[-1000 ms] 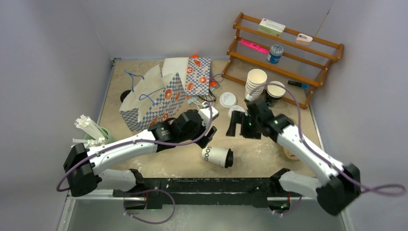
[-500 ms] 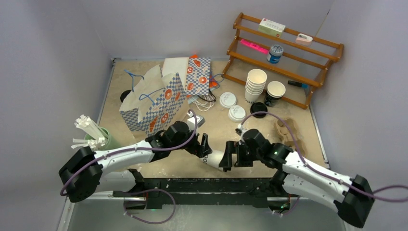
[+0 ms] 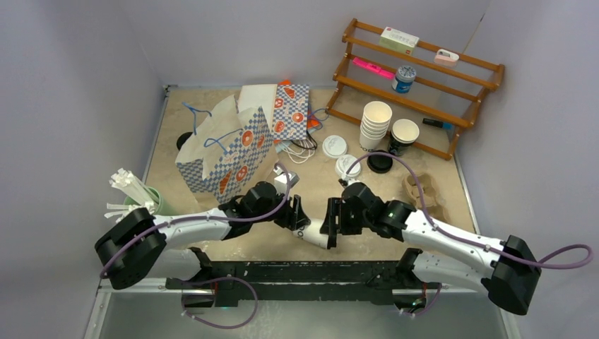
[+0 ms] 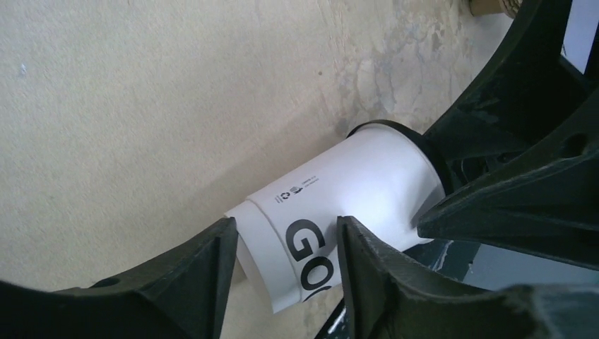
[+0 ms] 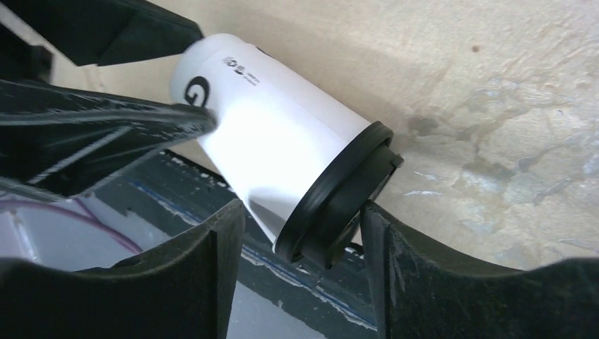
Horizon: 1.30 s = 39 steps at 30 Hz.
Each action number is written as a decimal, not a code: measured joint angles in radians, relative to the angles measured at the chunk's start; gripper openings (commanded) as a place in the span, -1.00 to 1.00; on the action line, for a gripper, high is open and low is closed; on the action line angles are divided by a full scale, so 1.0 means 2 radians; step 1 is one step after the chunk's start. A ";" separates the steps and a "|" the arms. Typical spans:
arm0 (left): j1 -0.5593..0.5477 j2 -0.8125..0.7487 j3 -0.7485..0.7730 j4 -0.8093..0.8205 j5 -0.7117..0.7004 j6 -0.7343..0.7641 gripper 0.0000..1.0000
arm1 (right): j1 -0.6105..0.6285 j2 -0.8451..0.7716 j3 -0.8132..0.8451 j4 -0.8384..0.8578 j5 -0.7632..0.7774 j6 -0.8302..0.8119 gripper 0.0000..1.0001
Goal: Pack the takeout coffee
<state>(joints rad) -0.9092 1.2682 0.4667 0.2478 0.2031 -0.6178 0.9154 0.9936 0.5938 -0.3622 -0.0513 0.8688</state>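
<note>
Nearest, takeout coffee (image 3: pixel 316 235) on its side, lidded. Straddled by left gripper (image 4: pixel 286 233) at its bottom, right gripper (image 5: pixel 302 212) at its top; fingers (image 5: pixel 176 282) half-parted, grip impossible to tell. Beyond, patterned bag (image 3: pixel 219 152) open, waiting; nothing packed yet, seemingly.

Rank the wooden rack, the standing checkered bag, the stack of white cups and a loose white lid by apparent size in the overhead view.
1. wooden rack
2. standing checkered bag, close behind
3. stack of white cups
4. loose white lid
</note>
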 measured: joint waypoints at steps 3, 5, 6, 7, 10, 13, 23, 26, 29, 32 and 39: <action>0.005 0.013 0.000 0.019 -0.002 -0.001 -0.16 | 0.000 0.014 0.002 -0.011 0.011 -0.005 0.01; 0.007 0.020 0.000 0.030 -0.005 -0.003 -0.17 | 0.000 0.022 0.013 -0.023 0.016 -0.008 -0.10; 0.007 0.023 0.000 0.036 -0.005 -0.003 -0.18 | 0.000 0.025 0.019 -0.031 0.019 -0.010 -0.13; 0.007 0.026 -0.001 0.042 -0.006 -0.004 -0.18 | 0.000 0.028 0.025 -0.040 0.021 -0.011 -0.15; 0.009 0.032 -0.008 0.067 -0.010 -0.006 -0.09 | 0.000 0.035 0.044 -0.064 0.031 -0.020 -0.24; 0.009 0.040 -0.015 0.098 -0.014 -0.010 -0.02 | 0.000 0.049 0.069 -0.089 0.047 -0.035 -0.33; 0.008 0.038 -0.031 0.146 -0.033 -0.018 0.39 | 0.000 0.077 0.126 -0.123 0.089 -0.063 -0.41; 0.005 0.008 -0.042 0.133 -0.045 -0.014 0.40 | 0.000 0.088 0.144 -0.125 0.098 -0.069 -0.41; 0.005 -0.030 -0.045 0.104 -0.066 -0.011 0.40 | 0.000 0.099 0.170 -0.129 0.104 -0.082 -0.42; 0.005 -0.066 -0.050 0.087 -0.083 -0.008 0.40 | 0.001 0.110 0.195 -0.133 0.109 -0.096 -0.45; 0.005 -0.115 -0.069 0.052 -0.110 -0.009 0.42 | 0.012 0.150 0.241 -0.161 0.137 -0.117 -0.48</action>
<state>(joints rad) -0.9001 1.0386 0.3283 0.3527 -0.0170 -0.6357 0.9394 1.2942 1.0763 -0.6849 0.2222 0.6346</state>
